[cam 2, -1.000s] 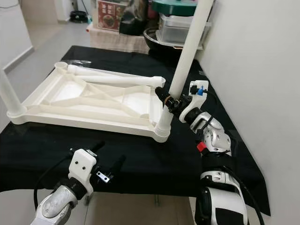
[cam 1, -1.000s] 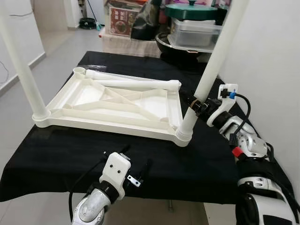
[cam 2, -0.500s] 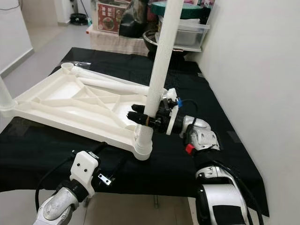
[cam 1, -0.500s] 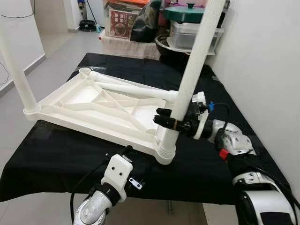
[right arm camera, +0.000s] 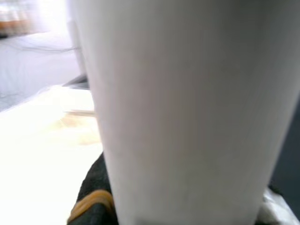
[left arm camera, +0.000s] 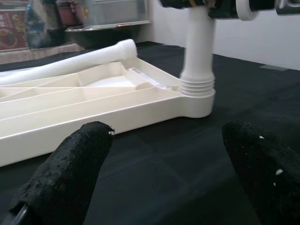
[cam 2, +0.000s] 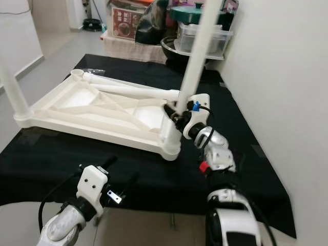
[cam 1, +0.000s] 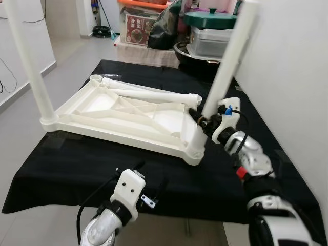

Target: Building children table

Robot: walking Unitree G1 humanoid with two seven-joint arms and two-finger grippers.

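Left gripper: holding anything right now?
No. The left gripper is open over the black cloth, nothing between its jaws.

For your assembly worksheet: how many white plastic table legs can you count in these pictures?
4: one upright in the near-left corner, one upright in the near-right corner gripped by the right gripper, two lying loose across the upturned tabletop.

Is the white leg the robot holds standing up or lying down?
Standing, leaning slightly: the leg rises from the tabletop's corner socket, right tool gripping it.
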